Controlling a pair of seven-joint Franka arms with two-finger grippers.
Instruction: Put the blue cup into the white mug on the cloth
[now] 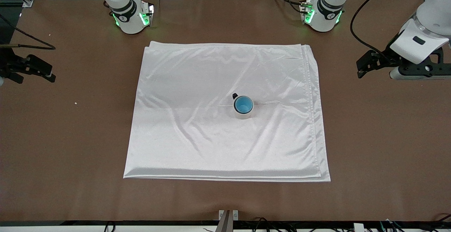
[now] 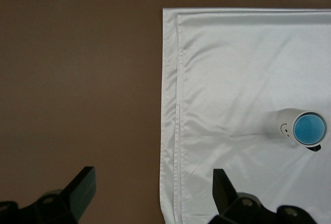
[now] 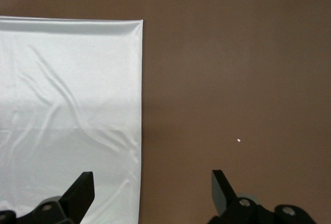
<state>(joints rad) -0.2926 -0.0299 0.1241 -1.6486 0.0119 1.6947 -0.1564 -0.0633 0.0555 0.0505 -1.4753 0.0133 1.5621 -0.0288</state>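
The white mug (image 1: 243,116) stands upright on the cloth (image 1: 197,84), a little toward the left arm's end of its middle, black handle pointing toward the robots. The blue cup (image 1: 243,105) sits inside the mug, its bright blue inside showing. The left wrist view shows the mug (image 2: 284,123), the cup in it (image 2: 309,129) and the cloth's edge (image 2: 232,79). My left gripper (image 1: 366,64) is open and empty over bare table off the cloth's edge (image 2: 153,182). My right gripper (image 1: 38,69) is open and empty at the other end, over the cloth's edge (image 3: 67,105) (image 3: 152,185).
The brown table (image 1: 370,137) surrounds the cloth. A tiny white crumb (image 1: 75,102) lies on it toward the right arm's end, also in the right wrist view (image 3: 238,140). The arm bases (image 1: 132,17) stand along the table's edge by the robots. A metal bracket (image 1: 228,218) sits at the edge nearest the front camera.
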